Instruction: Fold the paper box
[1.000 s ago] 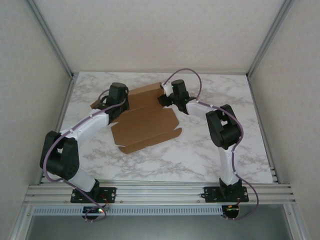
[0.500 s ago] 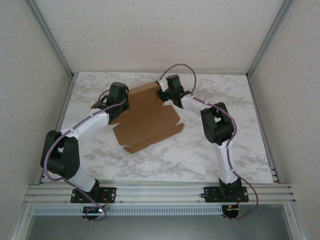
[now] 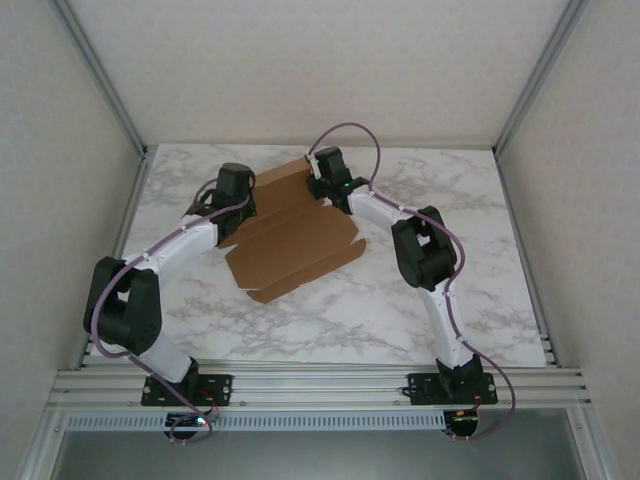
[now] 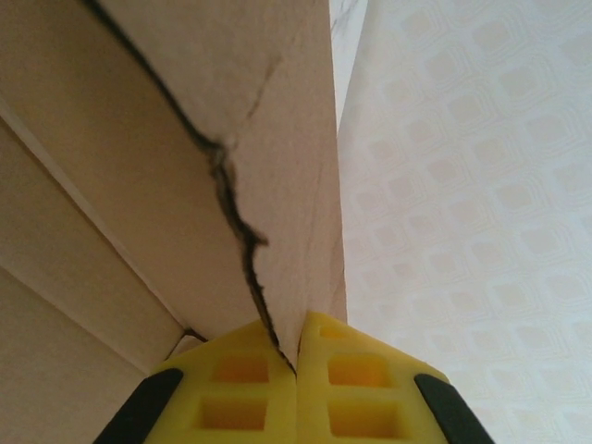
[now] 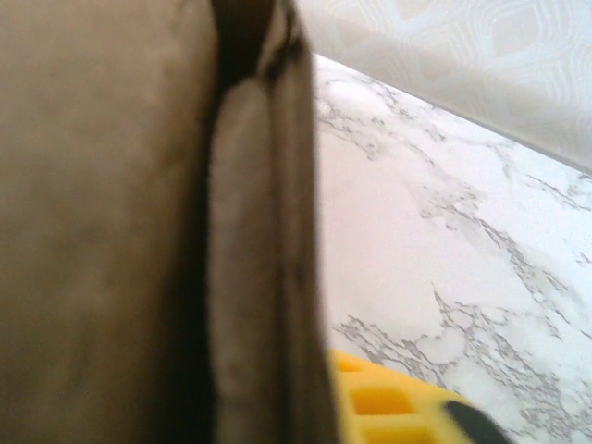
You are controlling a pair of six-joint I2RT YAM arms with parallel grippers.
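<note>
The paper box (image 3: 295, 240) is spread mostly flat on the far middle of the marble table (image 3: 420, 300), between the two arms. An edge on its left side is clamped between the yellow pads of the left pincer (image 4: 296, 359), which are pressed together on the cardboard. The right pincer (image 3: 322, 182) is set at the box's far right corner. In the right wrist view, blurred cardboard folds are seen close up, with one yellow finger (image 5: 388, 407) just beside them. The other finger is hidden behind the cardboard, so it cannot be told whether that flap is gripped. The box's near edge is left uncovered, and bare table is seen toward the arm bases and on the right. The back wall (image 3: 320, 70) stands near the far flaps.
</note>
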